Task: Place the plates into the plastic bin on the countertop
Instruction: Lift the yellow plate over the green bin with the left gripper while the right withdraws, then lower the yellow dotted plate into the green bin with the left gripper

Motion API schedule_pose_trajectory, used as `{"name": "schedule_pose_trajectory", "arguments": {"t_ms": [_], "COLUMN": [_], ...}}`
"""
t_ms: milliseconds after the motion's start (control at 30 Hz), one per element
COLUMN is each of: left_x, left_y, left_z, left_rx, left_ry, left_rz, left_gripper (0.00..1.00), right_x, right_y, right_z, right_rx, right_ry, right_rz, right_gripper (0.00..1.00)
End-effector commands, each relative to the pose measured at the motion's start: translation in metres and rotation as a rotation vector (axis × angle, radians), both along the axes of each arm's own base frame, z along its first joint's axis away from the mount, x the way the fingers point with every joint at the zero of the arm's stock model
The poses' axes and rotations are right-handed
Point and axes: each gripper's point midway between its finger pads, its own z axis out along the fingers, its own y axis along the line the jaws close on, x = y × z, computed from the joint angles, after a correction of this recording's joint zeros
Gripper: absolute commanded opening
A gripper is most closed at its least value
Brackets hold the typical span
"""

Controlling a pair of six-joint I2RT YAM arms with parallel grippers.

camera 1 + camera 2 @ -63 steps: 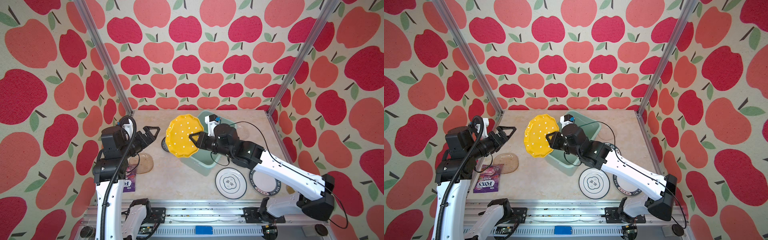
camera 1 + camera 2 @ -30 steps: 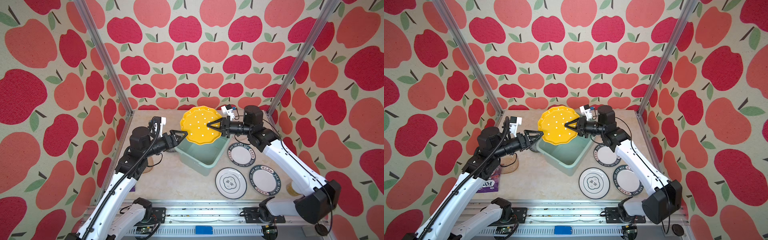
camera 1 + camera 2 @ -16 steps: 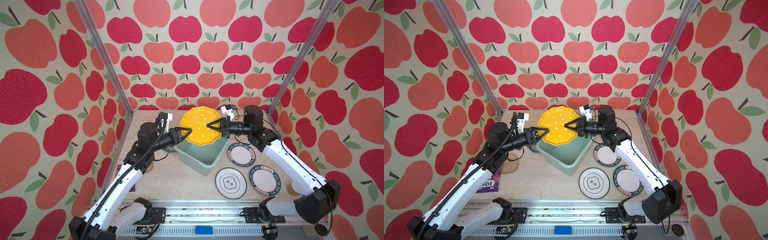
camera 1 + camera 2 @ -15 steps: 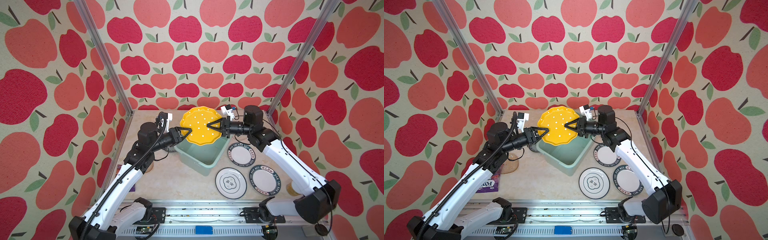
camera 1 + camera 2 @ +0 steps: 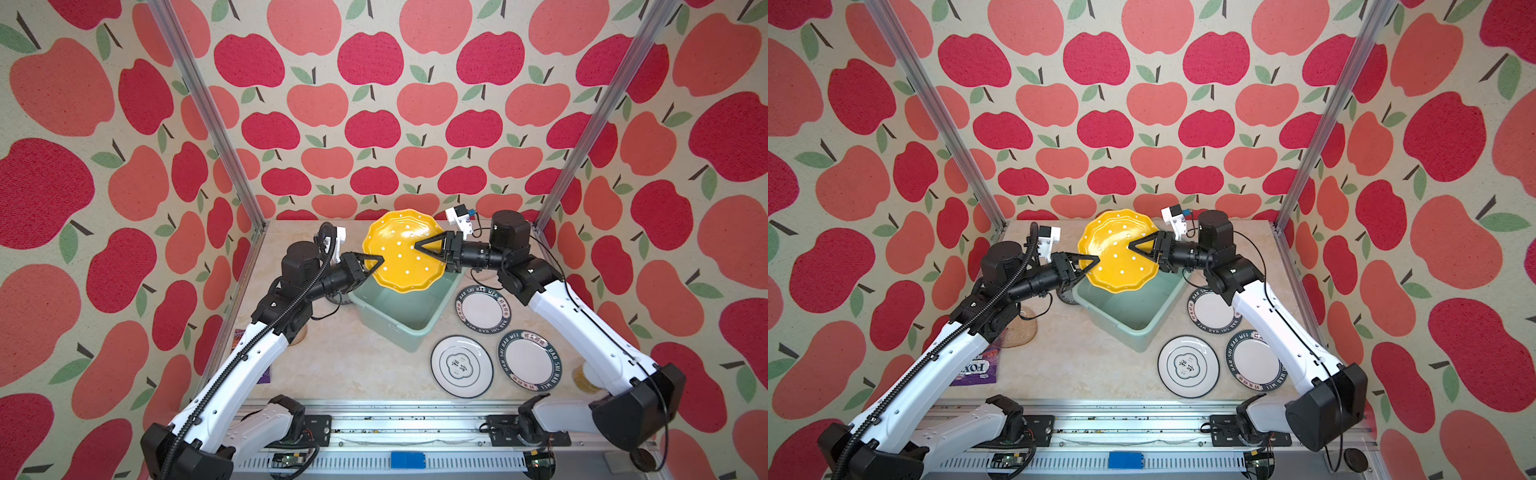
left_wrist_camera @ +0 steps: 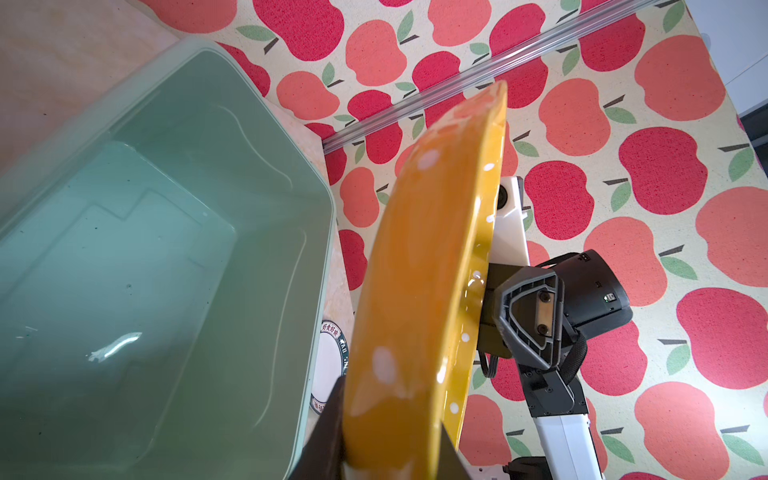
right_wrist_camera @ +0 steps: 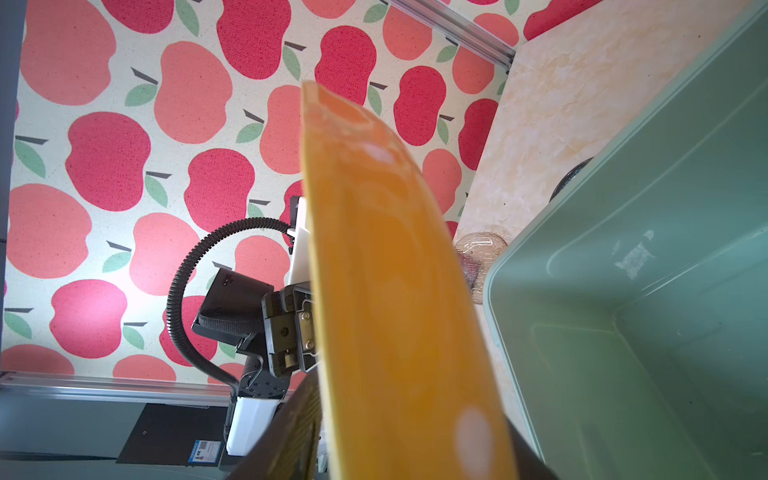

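The yellow plate (image 5: 405, 249) is held up in the air over the far end of the plastic bin (image 5: 395, 326). It is tipped, not flat, and it is not touching the bin. One edge is pinched by the left gripper (image 5: 379, 262). In the left wrist view its fingers (image 6: 328, 436) are seen pressed on both faces of the plate. The other edge sits between the fingers of the right gripper (image 5: 419, 246), with one finger (image 7: 301, 415) on each face. Whether that gripper is squeezing or loose cannot be told.

The step in hand is judged to be the first plate going in, since nothing is seen inside the bin. It looks like a pass from one arm to the other, but that is only a guess.

Next, the plate needs to be let go by one gripper. Then it needs to be brought down low and laid flat in the bin, so that it is not dropped or chipped. The white plates (image 5: 482, 309) lie on the countertop (image 5: 353, 365) beside the bin, not yet picked up.
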Motion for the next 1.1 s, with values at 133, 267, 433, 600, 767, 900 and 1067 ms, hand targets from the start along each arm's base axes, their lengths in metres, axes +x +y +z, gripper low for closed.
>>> {"name": "schedule_pose_trajectory", "arguments": {"t_ms": [133, 267, 433, 600, 767, 900, 1067], "left_x": [-0.008, -0.004, 0.002, 0.012, 0.029, 0.033, 0.036], "left_y": [0.013, 0.017, 0.023, 0.025, 0.017, 0.012, 0.002], "left_z": [0.013, 0.008, 0.003, 0.001, -0.008, -0.022, -0.036], "left_rx": [0.089, 0.132, 0.166, 0.204, 0.233, 0.255, 0.223], "left_ry": [-0.052, -0.021, 0.019, 0.048, 0.114, 0.224, 0.322], "left_rz": [0.118, 0.201, 0.310, 0.418, 0.468, 0.517, 0.568], "left_gripper": [0.00, 0.00, 0.00, 0.00, 0.00, 0.00, 0.00], "right_x": [0.011, 0.017, 0.017, 0.012, 0.006, 0.002, 0.000], "right_y": [-0.049, -0.085, -0.115, -0.118, -0.124, -0.127, -0.132], "right_z": [0.026, 0.023, 0.024, 0.018, 0.016, 0.014, 0.017], "right_rx": [-0.144, -0.231, -0.276, -0.269, -0.265, -0.265, -0.263], "right_ry": [-0.127, -0.148, -0.174, -0.158, -0.157, -0.158, -0.169], "right_rz": [-0.277, -0.464, -0.609, -0.612, -0.626, -0.626, -0.647], "right_gripper": [0.72, 0.74, 0.74, 0.74, 0.74, 0.74, 0.74]}}
